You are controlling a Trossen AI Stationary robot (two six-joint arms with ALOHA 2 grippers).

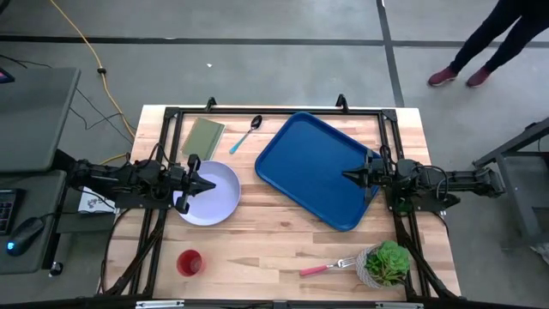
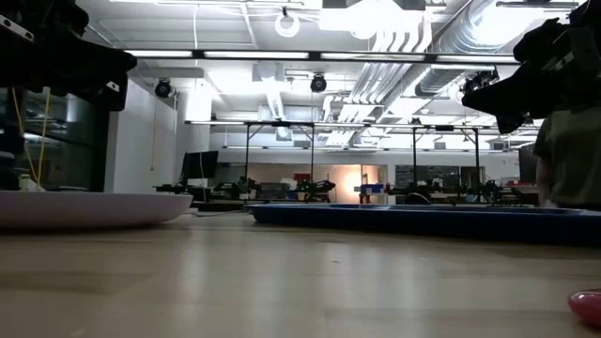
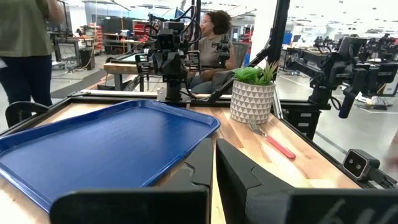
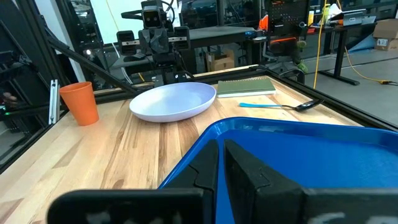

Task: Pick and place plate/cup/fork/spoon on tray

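Note:
The pale lavender plate (image 1: pixel 219 202) lies flat on the table at the left and also shows in the right wrist view (image 4: pixel 173 101). My left gripper (image 1: pixel 212 183) hovers shut above it, pointing right (image 3: pixel 212 168). The blue tray (image 1: pixel 309 163) lies at the centre right. My right gripper (image 1: pixel 347 177) hovers shut over its right part, pointing left (image 4: pixel 221 163). The red cup (image 1: pixel 190 263) stands upright at the near left. The pink-handled fork (image 1: pixel 326 268) lies near the front edge. The teal-handled spoon (image 1: pixel 244 135) lies at the far side, left of the tray.
An olive-green flat rectangle (image 1: pixel 202 137) lies at the far left beside the spoon. A potted plant (image 1: pixel 383 264) stands at the near right, next to the fork's tines. A person's legs (image 1: pixel 480 47) show on the floor beyond the far right corner.

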